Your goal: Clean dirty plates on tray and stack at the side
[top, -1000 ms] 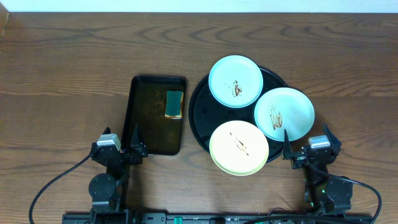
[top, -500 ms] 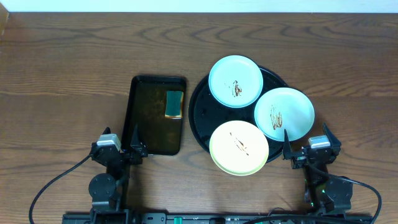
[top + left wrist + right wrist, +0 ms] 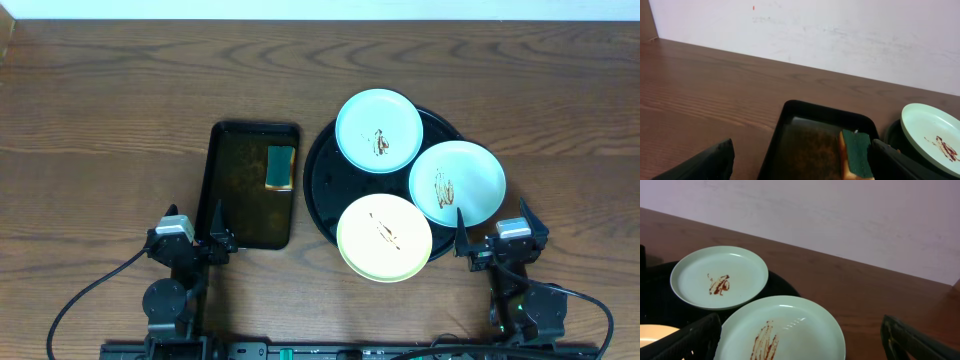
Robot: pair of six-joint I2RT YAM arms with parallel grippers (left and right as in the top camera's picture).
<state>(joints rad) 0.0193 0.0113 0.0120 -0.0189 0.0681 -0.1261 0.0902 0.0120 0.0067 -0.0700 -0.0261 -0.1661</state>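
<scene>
Three sauce-smeared plates lie on the round black tray (image 3: 322,185): a mint-white plate (image 3: 378,131) at the back, a second mint-white plate (image 3: 457,182) on the right and a pale yellow plate (image 3: 385,237) at the front. In the right wrist view the back plate (image 3: 719,277) and the right plate (image 3: 782,330) show ahead of my right gripper (image 3: 800,347). That right gripper (image 3: 492,228) stands open and empty just in front of the right plate. My left gripper (image 3: 196,224) rests open and empty at the near end of the rectangular tray; its fingers (image 3: 705,162) frame that tray.
A smaller rectangular black tray (image 3: 232,195) left of the round one holds a green-and-yellow sponge (image 3: 279,167), seen also from the left wrist as the sponge (image 3: 856,154). Bare wood-grain tabletop (image 3: 110,120) surrounds both trays. A pale wall (image 3: 840,35) stands behind the table.
</scene>
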